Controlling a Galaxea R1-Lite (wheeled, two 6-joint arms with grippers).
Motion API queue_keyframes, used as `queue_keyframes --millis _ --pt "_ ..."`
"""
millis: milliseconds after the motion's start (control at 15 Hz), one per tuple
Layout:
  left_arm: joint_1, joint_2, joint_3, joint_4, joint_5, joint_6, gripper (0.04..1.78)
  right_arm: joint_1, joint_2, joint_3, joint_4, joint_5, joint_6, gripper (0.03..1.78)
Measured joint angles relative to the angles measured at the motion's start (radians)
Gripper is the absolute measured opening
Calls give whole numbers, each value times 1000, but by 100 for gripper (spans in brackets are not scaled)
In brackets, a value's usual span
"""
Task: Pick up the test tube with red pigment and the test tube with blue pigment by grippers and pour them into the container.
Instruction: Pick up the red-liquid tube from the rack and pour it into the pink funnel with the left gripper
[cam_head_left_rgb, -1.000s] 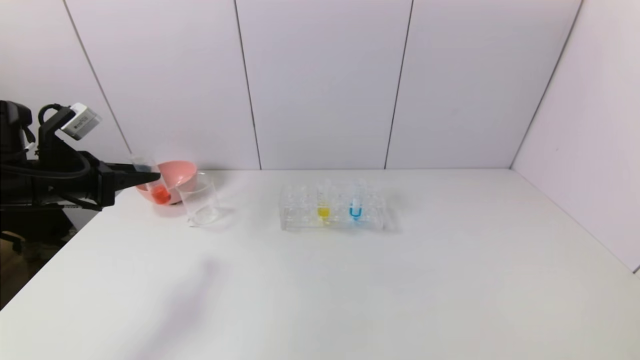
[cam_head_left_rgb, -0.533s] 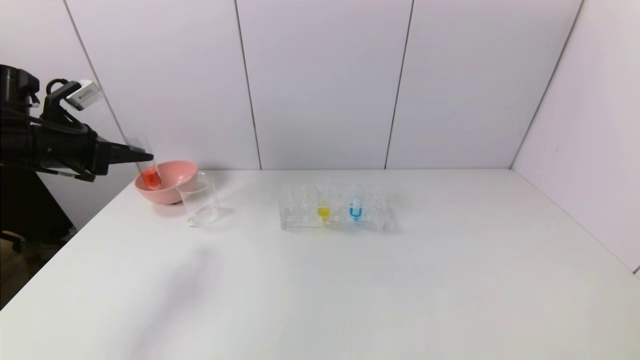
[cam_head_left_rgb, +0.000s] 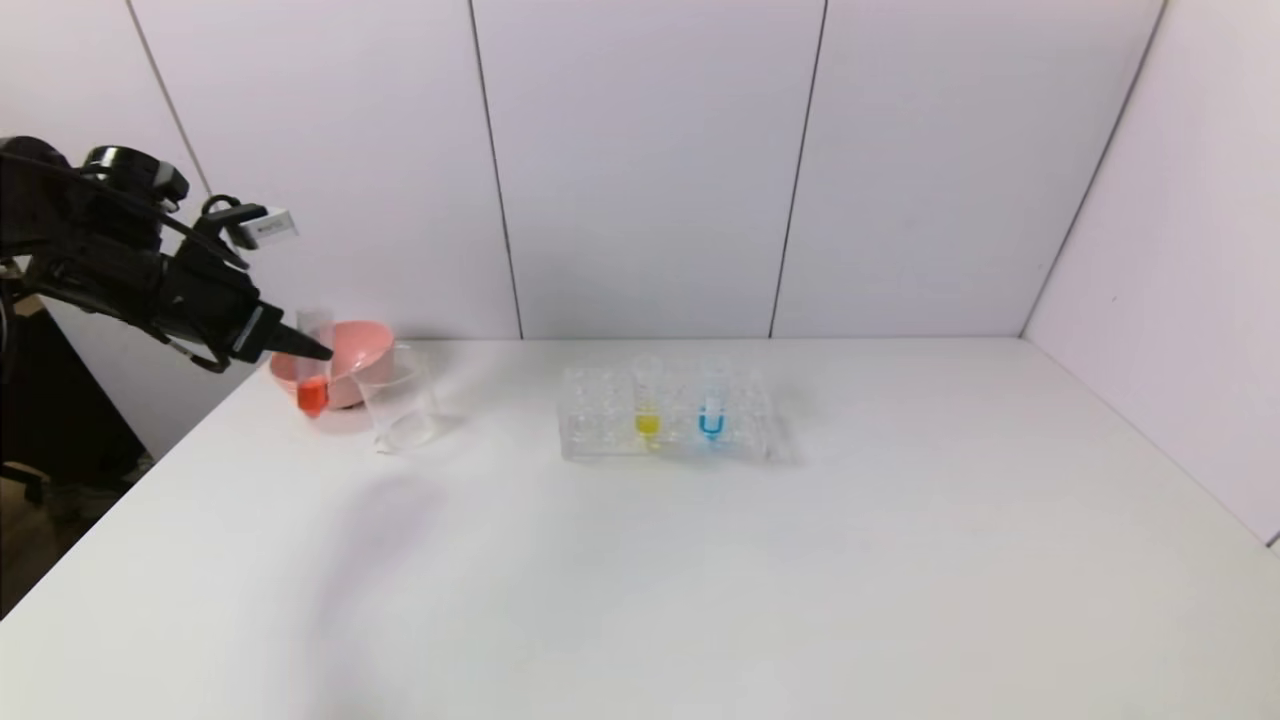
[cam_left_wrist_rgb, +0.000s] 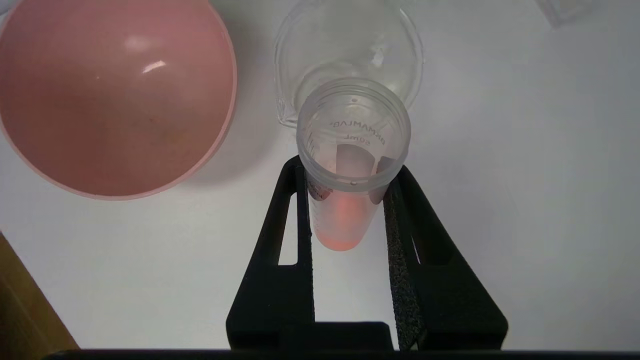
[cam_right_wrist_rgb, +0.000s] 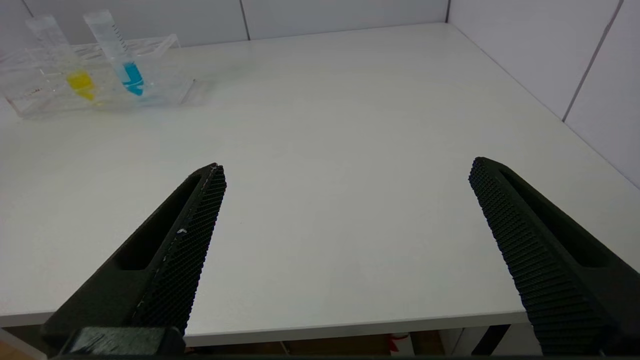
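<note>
My left gripper (cam_head_left_rgb: 305, 347) is shut on the test tube with red pigment (cam_head_left_rgb: 313, 375), held upright above the table just left of the clear glass container (cam_head_left_rgb: 398, 396). In the left wrist view the jaws grip the red tube (cam_left_wrist_rgb: 350, 170) below its rim, and the container (cam_left_wrist_rgb: 345, 55) lies just beyond it. The test tube with blue pigment (cam_head_left_rgb: 711, 405) stands in the clear rack (cam_head_left_rgb: 600, 440); it also shows in the right wrist view (cam_right_wrist_rgb: 122, 60). My right gripper (cam_right_wrist_rgb: 345, 175) is open and empty near the table's front edge, out of the head view.
A pink bowl (cam_head_left_rgb: 352, 352) sits behind the red tube, just left of the container; it also shows in the left wrist view (cam_left_wrist_rgb: 110, 95). A tube with yellow liquid (cam_head_left_rgb: 647, 405) stands in the rack left of the blue one. The table's left edge is close to the left arm.
My left gripper has swung right and down with the red tube, turning it from a tilt to upright, from over the bowl to in front of it beside the container.
</note>
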Motion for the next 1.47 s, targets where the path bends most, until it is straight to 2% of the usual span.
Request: queue_keyframes --millis 400,867,1200,1467 --pt "-71 18 -17 17 97 71 44 0 0 0 0 0 0 177" --pt "-160 4 -37 7 412 124 44 0 0 0 0 0 0 177" --pt "-179 9 -47 -4 457 159 44 0 0 0 0 0 0 177" --pt "-196 18 -47 -4 534 241 44 0 0 0 0 0 0 177"
